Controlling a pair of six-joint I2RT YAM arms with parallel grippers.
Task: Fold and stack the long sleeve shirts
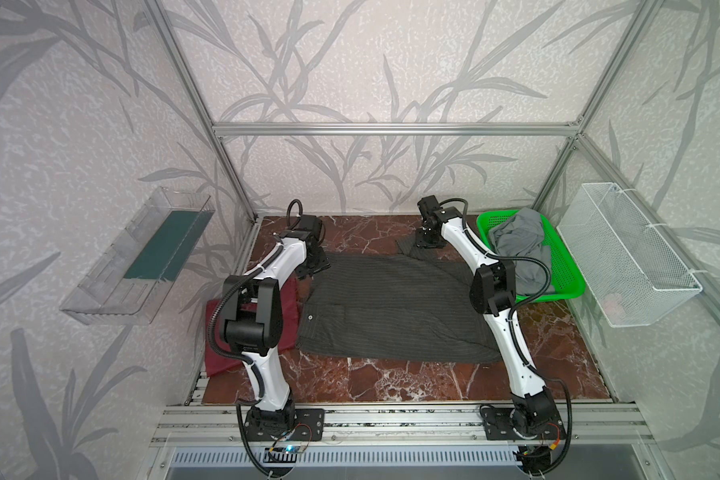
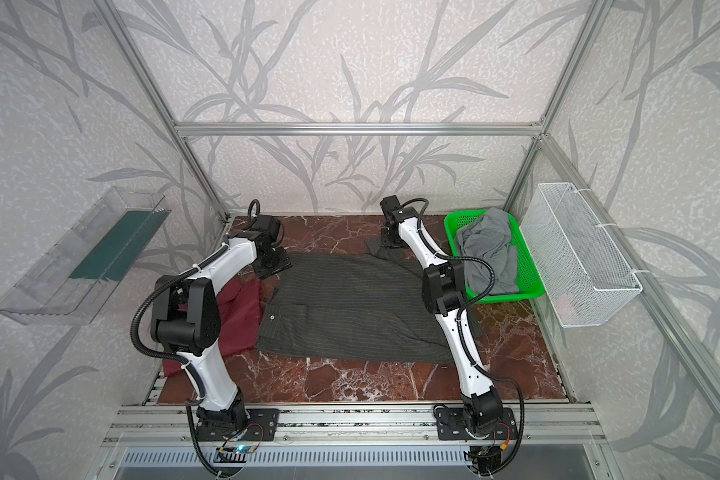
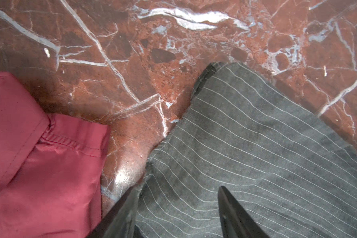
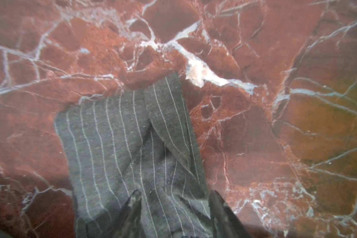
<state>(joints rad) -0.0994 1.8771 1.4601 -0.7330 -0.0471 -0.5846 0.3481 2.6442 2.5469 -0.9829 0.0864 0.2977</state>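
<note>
Lying creased, partly folded: charcoal pinstriped shirt [image 1: 391, 307], maroon shirt [image 3: 29, 164] beside; left fingers [image 3: 122, 214], right fingers [image 4: 225, 216] spread over it

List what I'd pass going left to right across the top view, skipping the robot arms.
clear wall tray → maroon shirt → charcoal pinstriped shirt → green basket holding a grey garment → white wire basket
</note>
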